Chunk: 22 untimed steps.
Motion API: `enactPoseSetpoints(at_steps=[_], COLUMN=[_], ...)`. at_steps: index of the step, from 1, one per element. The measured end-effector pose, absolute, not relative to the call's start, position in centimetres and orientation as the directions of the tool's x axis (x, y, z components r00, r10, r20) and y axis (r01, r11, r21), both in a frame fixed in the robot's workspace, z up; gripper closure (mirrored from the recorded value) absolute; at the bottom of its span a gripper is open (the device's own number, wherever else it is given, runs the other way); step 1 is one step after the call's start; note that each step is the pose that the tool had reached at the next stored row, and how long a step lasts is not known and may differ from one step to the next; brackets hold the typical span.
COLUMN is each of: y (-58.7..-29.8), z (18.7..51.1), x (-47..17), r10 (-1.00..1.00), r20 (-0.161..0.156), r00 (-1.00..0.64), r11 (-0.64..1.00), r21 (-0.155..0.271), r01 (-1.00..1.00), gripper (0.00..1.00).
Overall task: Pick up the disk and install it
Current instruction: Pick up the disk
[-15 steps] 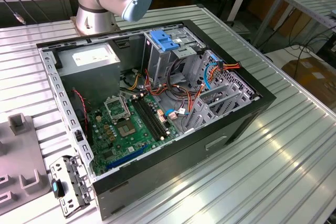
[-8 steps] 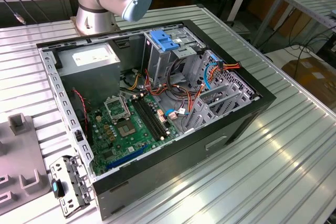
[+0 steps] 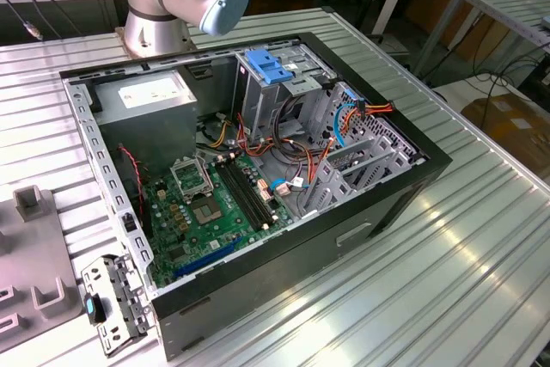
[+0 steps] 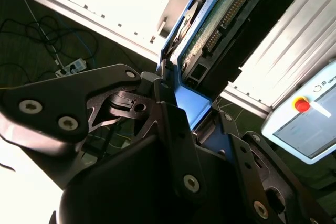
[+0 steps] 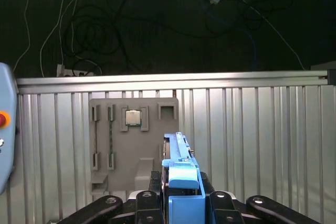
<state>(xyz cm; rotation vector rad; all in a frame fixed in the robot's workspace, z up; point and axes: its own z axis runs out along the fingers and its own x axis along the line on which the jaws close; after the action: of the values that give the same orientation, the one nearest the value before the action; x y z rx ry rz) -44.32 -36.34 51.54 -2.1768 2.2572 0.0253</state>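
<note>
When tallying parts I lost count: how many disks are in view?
1: the disk, clamped in the gripper's jaws in both wrist views. Others may hide inside the computer case.

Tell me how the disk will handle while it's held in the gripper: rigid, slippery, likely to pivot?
Probably rigid: the disk shows a solid body and a circuit board. The gripper clamps its smooth blue plastic rail near one end, so it may slip or pivot. The exposed board looks fragile; avoid knocks.
</note>
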Motion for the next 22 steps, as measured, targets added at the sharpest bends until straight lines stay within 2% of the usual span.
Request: enactPoseSetpoints(at_steps=[22], y=[-36.3], z=[51.5], x=[-42.8], r10=[-0.999], r20=[-0.015], r00=[-0.036], r11=[0.036], r21=[0.008], r01=[-0.999], gripper=[0.63])
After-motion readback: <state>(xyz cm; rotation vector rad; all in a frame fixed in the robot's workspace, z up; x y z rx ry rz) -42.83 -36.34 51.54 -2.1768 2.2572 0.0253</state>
